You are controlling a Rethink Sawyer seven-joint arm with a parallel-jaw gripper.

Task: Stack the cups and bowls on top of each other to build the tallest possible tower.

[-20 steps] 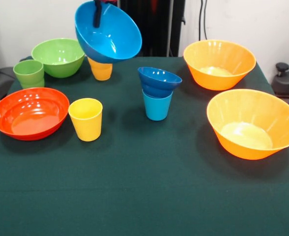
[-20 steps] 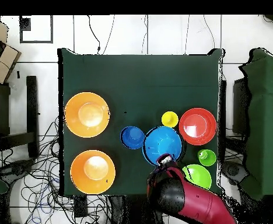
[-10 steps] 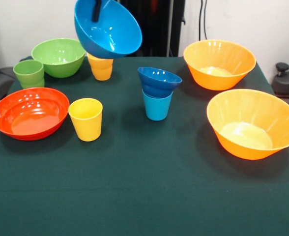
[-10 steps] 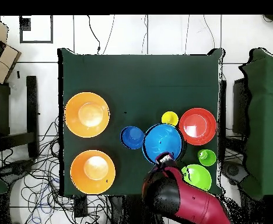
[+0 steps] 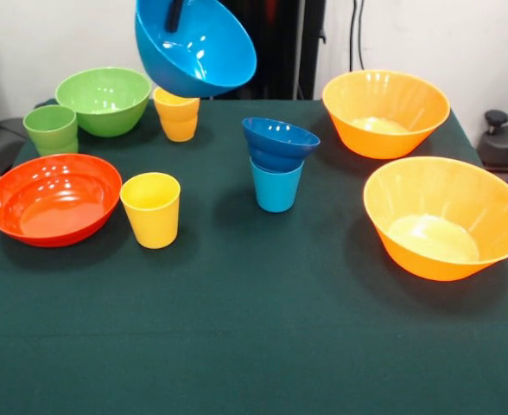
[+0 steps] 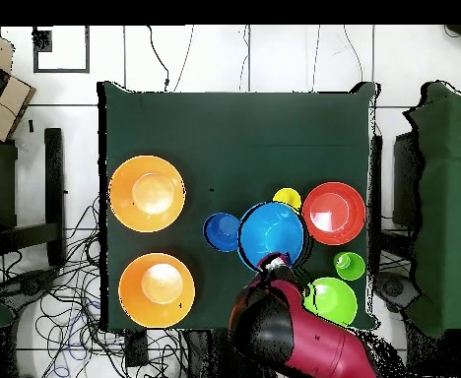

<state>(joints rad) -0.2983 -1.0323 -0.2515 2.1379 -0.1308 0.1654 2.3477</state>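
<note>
1. Held aloft at the top of the front view: medium light blue bowl (image 5: 195,47), tilted, open side facing the camera, clear of the bench (image 5: 254,346).
2. Clamped on that bowl's rim: gripper (image 5: 173,15), one dark finger visible inside the bowl at the upper edge; the rest cut off by the frame.
3. Seen from overhead: same bowl (image 6: 271,236) at the end of the red and black arm (image 6: 298,335), between the small dark blue bowl (image 6: 222,231) and the red-orange bowl (image 6: 334,213).
4. Resting mid-bench: small dark blue bowl (image 5: 280,143) seated in the mouth of the light blue cup (image 5: 276,186), slightly tilted.
5. Just behind and below the lifted bowl: one yellow cup (image 5: 176,114); a second yellow cup (image 5: 151,209) just beside the red-orange bowl (image 5: 53,199).
6. At the far side: green bowl (image 5: 104,100) with green cup (image 5: 51,130) near it.
7. On the opposite side: two large orange bowls (image 5: 385,112) (image 5: 445,216), upright, apart.
</note>
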